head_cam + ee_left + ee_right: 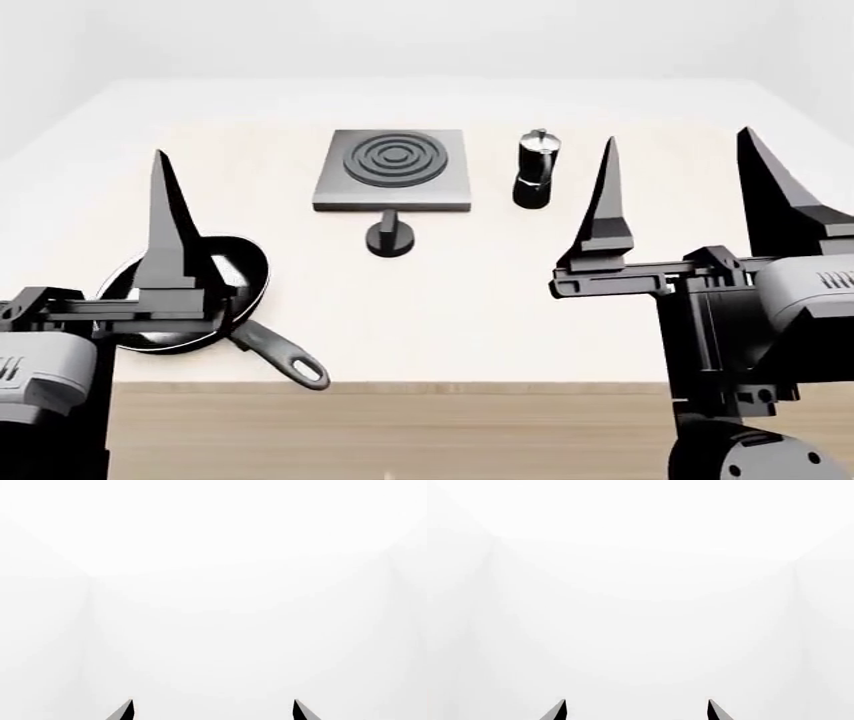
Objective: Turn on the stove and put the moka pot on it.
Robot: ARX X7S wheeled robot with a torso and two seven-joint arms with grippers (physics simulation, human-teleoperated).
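The stove [391,168], a dark-grey square plate with a ringed burner, lies at the table's far middle. Its black round knob [388,238] sits just in front of it. The moka pot [535,170], black with a silver top, stands upright on the table to the right of the stove. My right gripper [677,140] is open and empty, held up in front of the pot and to its right. My left gripper [213,702] is open and empty. Only one of its fingers [167,230] shows in the head view, at the near left. The right wrist view shows the right gripper [636,702] against white wall.
A black frying pan [234,262] lies at the near left of the table, behind my left finger, with its handle [280,355] pointing to the front edge. The cream table [534,330] ends in a wooden front edge. White walls surround it.
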